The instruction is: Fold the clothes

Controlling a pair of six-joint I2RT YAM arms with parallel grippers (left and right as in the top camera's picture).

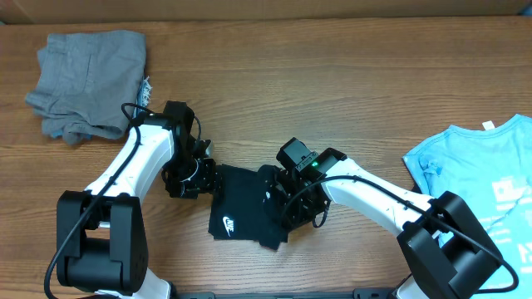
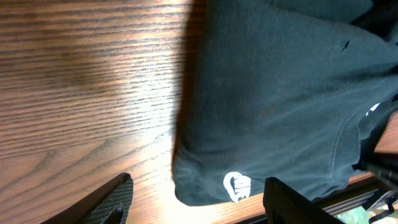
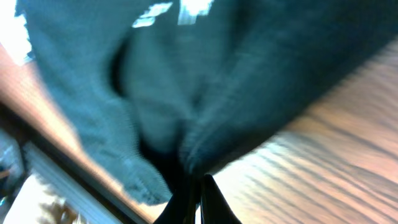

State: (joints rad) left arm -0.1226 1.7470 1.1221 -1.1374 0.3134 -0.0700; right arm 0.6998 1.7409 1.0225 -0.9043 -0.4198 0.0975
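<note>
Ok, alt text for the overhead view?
A partly folded black T-shirt lies centre, left gripper open at its left edge, right gripper pinching its right. Grey garments lie top left, a light blue T-shirt right.

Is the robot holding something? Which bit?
The right hand pinches the black T-shirt by a fold at its edge; the left hand is open, empty.

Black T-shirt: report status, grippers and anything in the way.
Left gripper open over black T-shirt, near logo. Right gripper shut on its opposite edge. Shirt bunched small on table. Grey clothes, blue T-shirt well clear.
</note>
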